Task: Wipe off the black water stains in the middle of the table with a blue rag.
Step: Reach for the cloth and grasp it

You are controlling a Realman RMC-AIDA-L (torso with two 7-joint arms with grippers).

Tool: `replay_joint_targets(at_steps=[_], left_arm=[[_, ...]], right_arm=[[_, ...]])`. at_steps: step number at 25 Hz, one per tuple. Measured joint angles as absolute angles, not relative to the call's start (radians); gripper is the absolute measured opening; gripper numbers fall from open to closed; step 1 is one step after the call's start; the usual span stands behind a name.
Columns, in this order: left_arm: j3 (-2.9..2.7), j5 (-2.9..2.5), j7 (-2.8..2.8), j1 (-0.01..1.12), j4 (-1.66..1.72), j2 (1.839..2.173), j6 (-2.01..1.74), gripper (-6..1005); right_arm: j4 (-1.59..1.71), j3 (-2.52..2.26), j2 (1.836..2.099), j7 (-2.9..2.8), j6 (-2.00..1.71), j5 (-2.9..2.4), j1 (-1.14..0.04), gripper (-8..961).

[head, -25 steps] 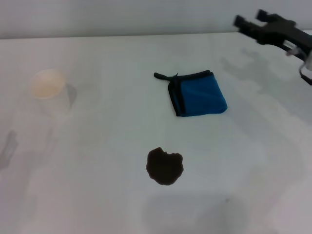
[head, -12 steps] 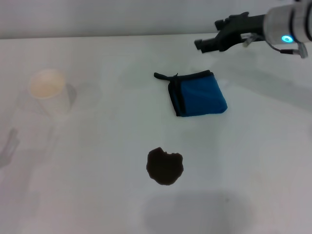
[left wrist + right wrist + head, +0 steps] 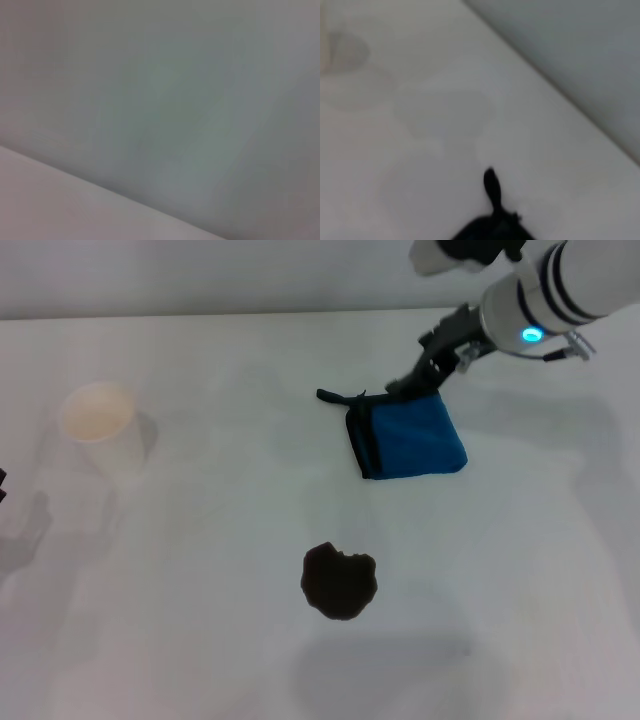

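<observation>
Swinging in from the far right, the right end effector [image 3: 405,383] now hangs just over the far edge of the blue rag [image 3: 410,435], where a second ago it was out beyond the desk's corner; nothing else has shifted.

Nearest the robot, the black water stains [image 3: 339,581] sit as one lobed dark blotch on the desk [image 3: 200,620], untouched and well apart from the cloth, so the wiping has not begun.

Beyond the blotch lies the blue rag, folded flat with its black edging turned left and its small loop [image 3: 332,396] trailing off the far left corner. The right wrist view shows that loop [image 3: 492,187] poking out over bare white surface.

At that far edge the right end effector is angled down toward the rag's hem, seemingly lining up a pinch there. Its fingers are spread; it holds nothing yet.

Far left stands a white paper cup [image 3: 98,423], clear of the work. The left end effector is out of sight, its wrist camera seeing only blank surface.
</observation>
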State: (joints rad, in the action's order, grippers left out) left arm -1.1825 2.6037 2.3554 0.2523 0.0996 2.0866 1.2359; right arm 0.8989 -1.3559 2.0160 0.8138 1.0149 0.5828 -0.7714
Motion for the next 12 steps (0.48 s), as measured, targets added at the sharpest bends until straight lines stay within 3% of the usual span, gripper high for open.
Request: replay_joint_targets(at_steps=[12], left_arm=[[-1.184, 2.605, 2.391, 0.276, 0.100, 2.087, 1.234, 860]], right_arm=[[0.823, -1.491, 2.021, 0.705, 1.059, 0.536, -0.835, 855]])
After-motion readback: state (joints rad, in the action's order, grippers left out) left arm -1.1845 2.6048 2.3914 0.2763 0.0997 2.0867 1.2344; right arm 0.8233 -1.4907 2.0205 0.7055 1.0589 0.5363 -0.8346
